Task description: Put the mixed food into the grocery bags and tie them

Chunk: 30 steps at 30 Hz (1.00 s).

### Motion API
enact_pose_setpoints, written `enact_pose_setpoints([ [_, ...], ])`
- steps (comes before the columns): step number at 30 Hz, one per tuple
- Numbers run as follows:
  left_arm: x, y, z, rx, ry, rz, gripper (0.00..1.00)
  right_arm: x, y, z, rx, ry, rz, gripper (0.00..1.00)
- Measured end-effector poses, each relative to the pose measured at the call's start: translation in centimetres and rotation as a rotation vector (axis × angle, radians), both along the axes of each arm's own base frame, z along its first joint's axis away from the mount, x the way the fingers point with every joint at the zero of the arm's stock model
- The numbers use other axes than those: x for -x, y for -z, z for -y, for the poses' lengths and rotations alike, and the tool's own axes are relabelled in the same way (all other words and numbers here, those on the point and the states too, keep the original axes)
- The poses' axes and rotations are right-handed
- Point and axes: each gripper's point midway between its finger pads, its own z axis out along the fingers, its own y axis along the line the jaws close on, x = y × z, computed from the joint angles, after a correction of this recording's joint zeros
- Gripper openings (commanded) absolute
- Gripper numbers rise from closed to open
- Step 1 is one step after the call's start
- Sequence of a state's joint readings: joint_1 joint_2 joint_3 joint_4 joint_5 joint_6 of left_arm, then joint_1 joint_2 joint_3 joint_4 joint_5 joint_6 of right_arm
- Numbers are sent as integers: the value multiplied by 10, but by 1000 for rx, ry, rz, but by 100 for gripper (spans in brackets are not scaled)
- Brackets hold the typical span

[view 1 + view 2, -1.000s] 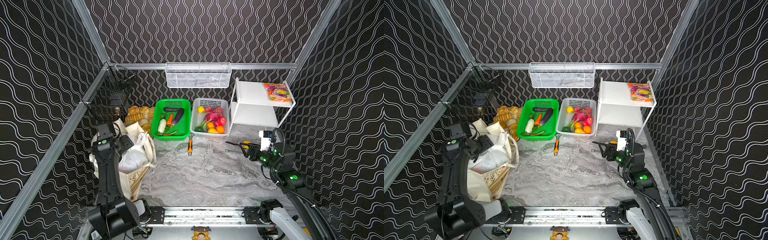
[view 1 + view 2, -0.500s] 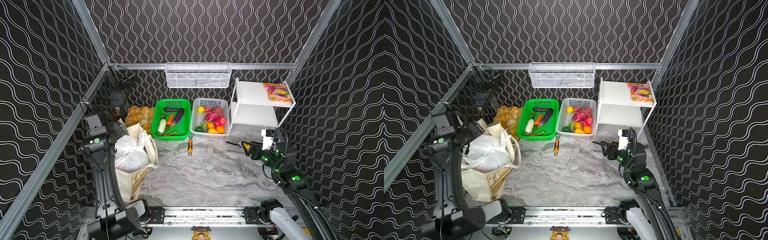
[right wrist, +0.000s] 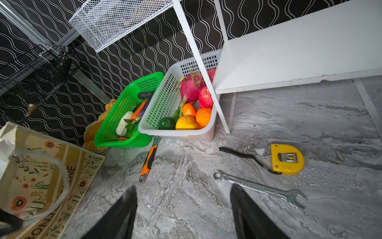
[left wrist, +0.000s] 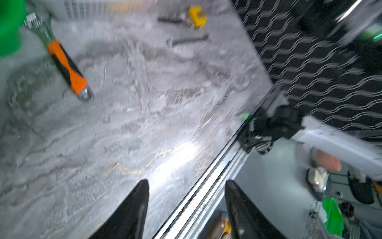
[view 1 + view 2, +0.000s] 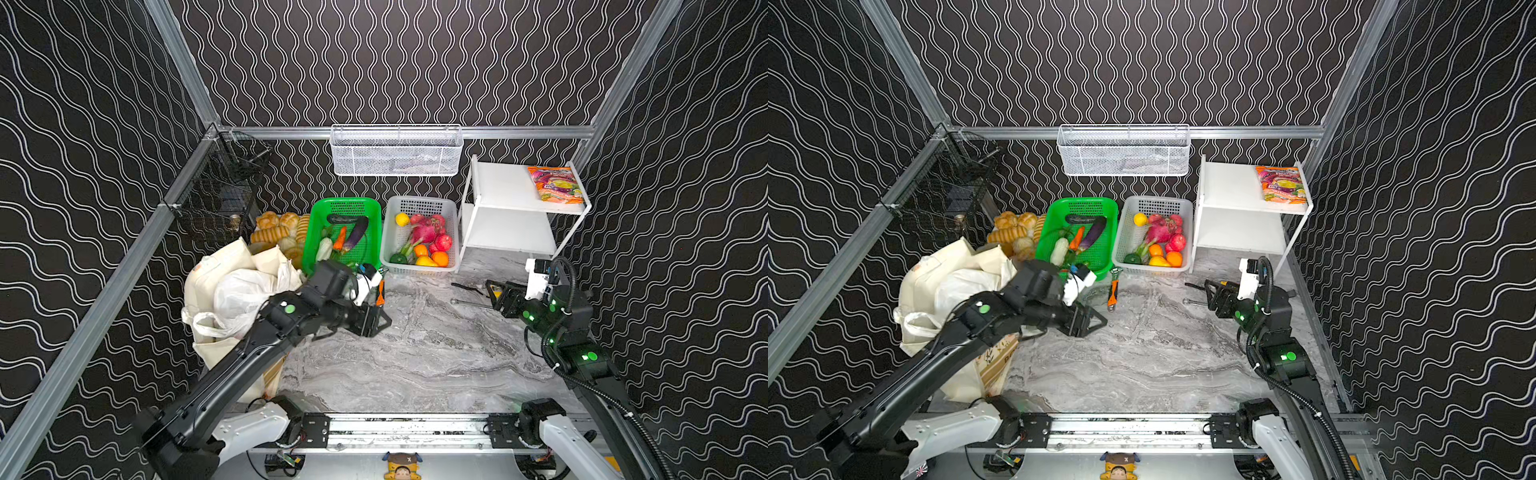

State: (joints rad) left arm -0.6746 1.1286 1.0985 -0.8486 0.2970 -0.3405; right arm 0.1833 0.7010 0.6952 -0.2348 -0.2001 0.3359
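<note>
Fingers spread and empty both sides: left fingers (image 5: pixel 374 322) have swung off the bags, out over bare tabletop (image 5: pixel 415 365); right fingers (image 5: pixel 498 293) hover by the tape measure (image 3: pixel 287 159). At left, white plastic bag (image 5: pixel 241 295) sits stuffed in canvas tote (image 5: pixel 201 278), handles loose, food hidden, so tying's unfinished, we reckon. Wrench (image 5: pixel 1112 291) lies just beyond; middle's open.

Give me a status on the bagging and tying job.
Not done yet, apparently: the bulging thin white plastic bag sits in the mouth of the cream canvas tote. In hand: nothing; the left hand and right hand are both open above the grey marble tabletop. Left: the plastic bag's loop handle hangs loose, so tying looks undone; what is inside the bags is hidden.
</note>
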Motion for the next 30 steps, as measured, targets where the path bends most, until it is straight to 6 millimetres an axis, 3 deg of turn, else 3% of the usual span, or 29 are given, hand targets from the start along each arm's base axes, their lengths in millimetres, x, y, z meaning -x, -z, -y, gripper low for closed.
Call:
enact_pose_setpoints([
  [2, -6, 36, -31, -166, -112, -50, 51, -1, 2, 0, -6, 4, -10, 72],
  [4, -22, 50, -72, -266, -276, -70, 56, -2, 3, 1, -5, 12, -14, 72],
  [8, -58, 51, -176, -304, -705, -50, 52, -3, 12, 5, 5, 33, -31, 72],
  [11, -67, 46, -223, -294, -892, -51, 51, -3, 18, 8, 15, 48, -38, 73],
  [13, -76, 39, -241, -288, -956, -39, 52, -3, 22, 12, 29, 70, -39, 74],
  [19, -95, 16, -232, -198, -899, 45, 59, -7, 37, 40, 93, 222, -24, 75],
  [22, -97, -7, -209, -79, -813, 180, 66, -12, 46, 58, 159, 312, 6, 79],
  [26, -96, -23, -151, 24, -592, 313, 74, -22, 69, 86, 287, 451, 22, 82],
  [30, -85, -17, -79, 38, -318, 411, 81, -31, 88, 104, 406, 532, 25, 82],
])
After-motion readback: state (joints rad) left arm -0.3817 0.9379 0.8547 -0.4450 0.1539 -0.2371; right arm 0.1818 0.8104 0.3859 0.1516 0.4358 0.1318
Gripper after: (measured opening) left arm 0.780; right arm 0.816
